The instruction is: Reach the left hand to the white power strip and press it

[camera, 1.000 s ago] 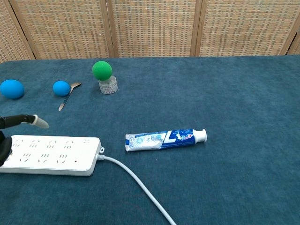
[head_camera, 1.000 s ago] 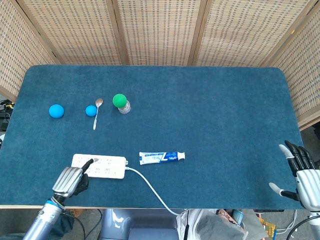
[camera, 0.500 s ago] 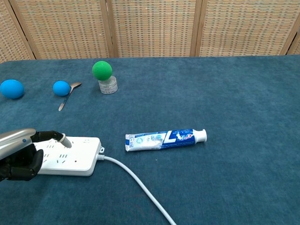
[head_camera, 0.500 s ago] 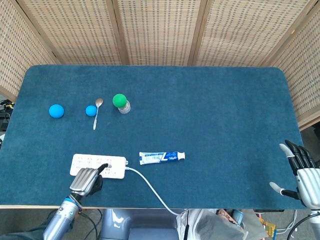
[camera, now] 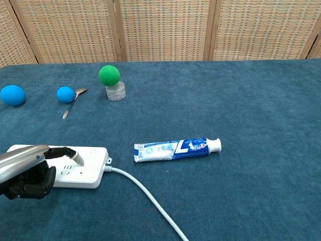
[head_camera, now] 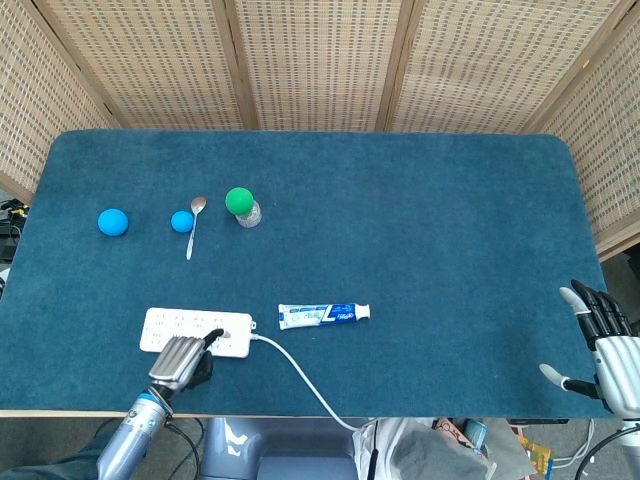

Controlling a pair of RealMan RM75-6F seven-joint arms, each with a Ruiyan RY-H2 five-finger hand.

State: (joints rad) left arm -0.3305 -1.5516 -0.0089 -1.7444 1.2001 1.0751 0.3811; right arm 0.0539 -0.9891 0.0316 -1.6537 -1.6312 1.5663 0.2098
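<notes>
— Head view? Set high, looking steeply down, whole table (head_camera: 420, 250) framed, screens at 12 o'clock.
— Chest view? Lower, closer, facing 12 o'clock across the cloth.
— Shared? Power strip (head_camera: 185, 325) (camera: 93, 168), toothpaste (head_camera: 324, 315) (camera: 176, 148), balls.

The white power strip (head_camera: 196, 331) (camera: 88, 166) was laid flat on the blue cloth near the table's front left edge, its long side running left to right. Rows of sockets were seen on its top face. A white cable was led from its right end toward the front edge.
</notes>
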